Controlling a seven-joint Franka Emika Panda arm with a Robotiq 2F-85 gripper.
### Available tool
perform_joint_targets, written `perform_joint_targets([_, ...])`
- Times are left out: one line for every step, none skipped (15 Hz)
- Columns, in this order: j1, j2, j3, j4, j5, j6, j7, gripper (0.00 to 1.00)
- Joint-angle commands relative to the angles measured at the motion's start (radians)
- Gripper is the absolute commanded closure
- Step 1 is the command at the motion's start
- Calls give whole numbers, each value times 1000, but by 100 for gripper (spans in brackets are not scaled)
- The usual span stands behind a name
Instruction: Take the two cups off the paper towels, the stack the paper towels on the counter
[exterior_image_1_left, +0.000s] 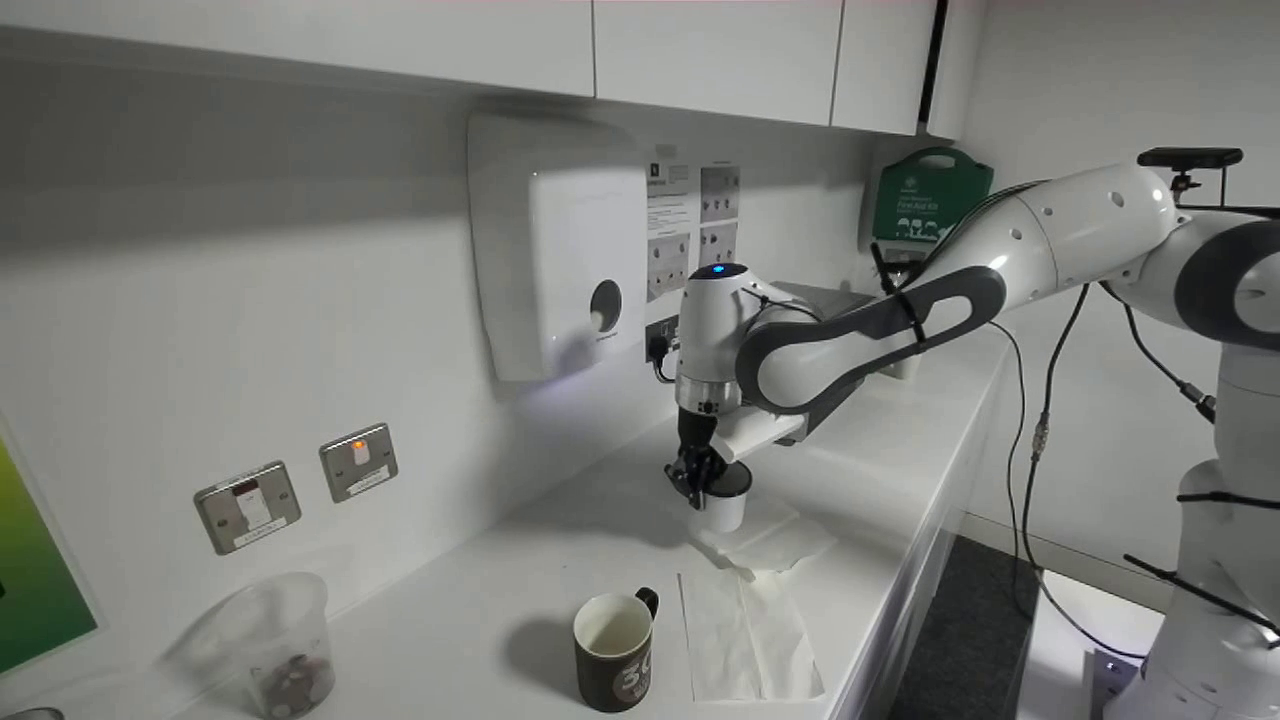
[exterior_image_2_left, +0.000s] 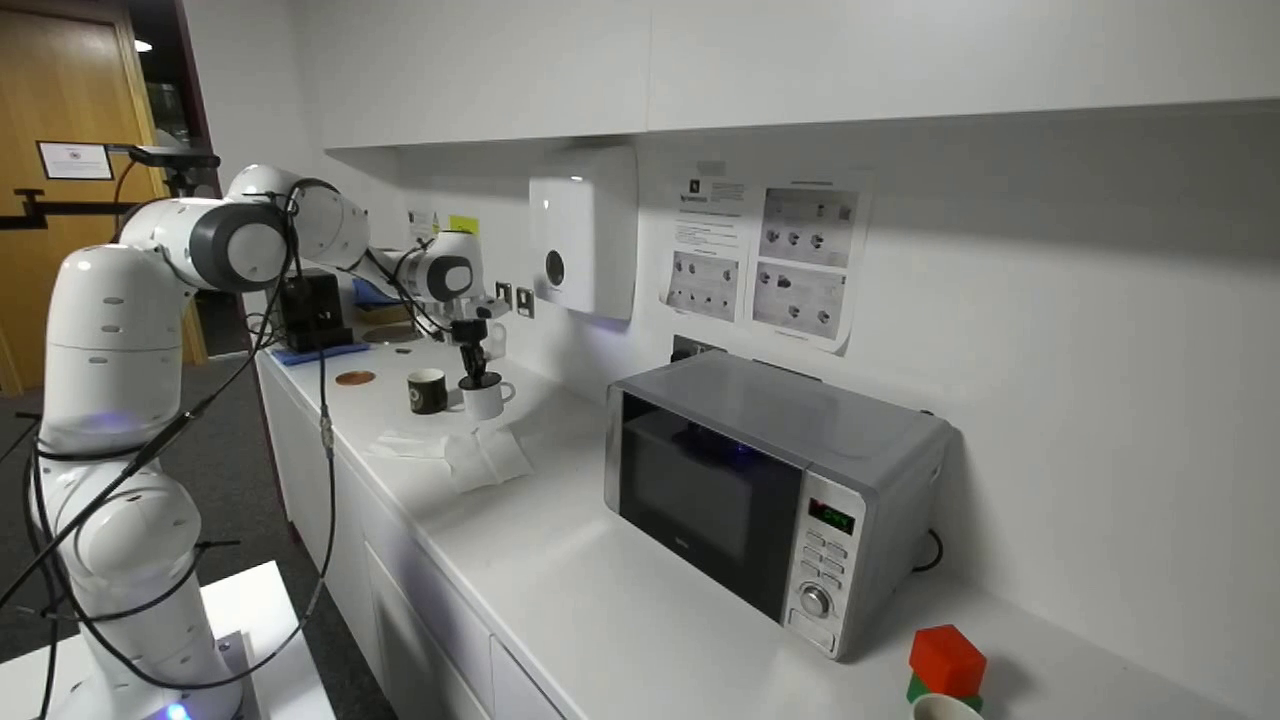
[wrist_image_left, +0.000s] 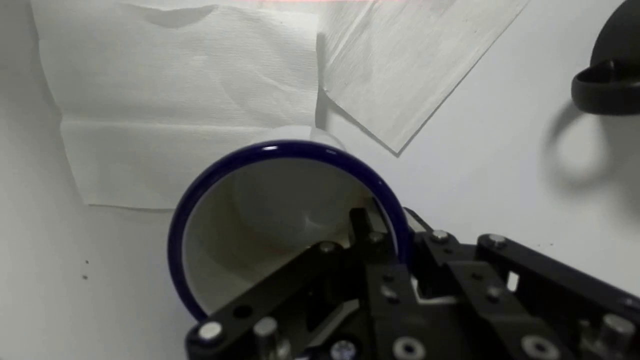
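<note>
The pale white cup with a dark blue rim (wrist_image_left: 295, 150) is in my gripper (wrist_image_left: 395, 227); one finger is inside the cup, the other outside, shut on its wall. The cup shows upright in both exterior views (exterior_image_1_left: 725, 512) (exterior_image_2_left: 485, 402), by the edge of a paper towel (wrist_image_left: 190, 80). Its base is lifted clear of the counter. A second paper towel (exterior_image_1_left: 750, 645) lies beside the first, their edges meeting or slightly overlapping. The dark mug (exterior_image_1_left: 612, 655) stands on the white counter (exterior_image_1_left: 480, 640), off the towels; its handle (wrist_image_left: 607, 95) shows in the wrist view.
A clear container (exterior_image_1_left: 290, 650) stands near the wall. A white dispenser (exterior_image_1_left: 560, 250) hangs on the wall above the counter. A microwave (exterior_image_2_left: 760, 480) stands against the wall. A red block (exterior_image_2_left: 947, 660) on a green one sits by another cup's rim (exterior_image_2_left: 945, 708).
</note>
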Motion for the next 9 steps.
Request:
perform_joint_targets([17,49,12,95,-61,-61,-98,98])
perform_joint_targets([23,63,14,114,-67,-65,-119,98])
perform_joint_targets([28,75,14,131,-72,-67,-138,98])
perform_joint_targets([33,88,15,151,-71,-68,-159,98])
perform_joint_targets([39,101,14,168,-70,-67,-176,98])
perform_joint_targets([43,114,14,187,-69,-69,-193,98])
perform_joint_targets([47,129,14,207,-66,-69,-211,98])
perform_joint_targets([49,140,15,224,-61,-71,-226,98])
perform_joint_targets([52,154,15,243,-57,-73,-240,98])
